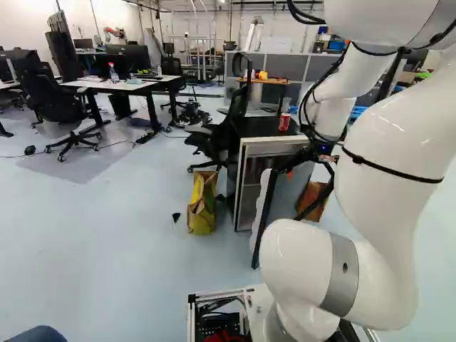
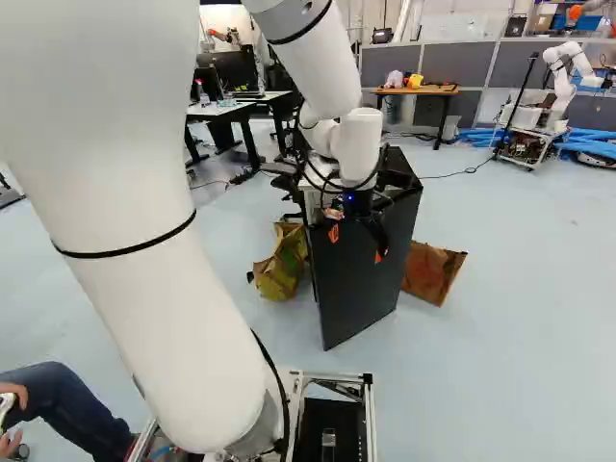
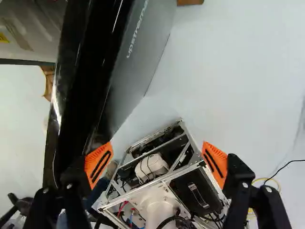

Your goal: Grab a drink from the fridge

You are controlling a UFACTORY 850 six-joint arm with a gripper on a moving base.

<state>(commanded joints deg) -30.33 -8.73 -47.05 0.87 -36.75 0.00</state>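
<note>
My gripper [image 2: 356, 244] hangs at the near side of the fridge door [image 2: 361, 289] in the right base view. Seen from the wrist, the gripper [image 3: 156, 164] is open with nothing between its fingers; one finger is close beside the door's glossy black edge [image 3: 78, 71], and I cannot tell if it touches. The small fridge [image 1: 241, 185] has its door [image 1: 293, 191] swung open, with the pale inner side showing in the left base view. A red can [image 1: 284, 122] stands on the black fridge top. Drinks inside the fridge cannot be made out.
A yellow-green paper bag [image 1: 202, 203] stands beside the fridge, a brown bag [image 2: 430, 271] on its other side. An office chair [image 1: 217, 135] is close behind. Desks stand farther back. Another robot [image 2: 563, 82] is at the far right of the right base view.
</note>
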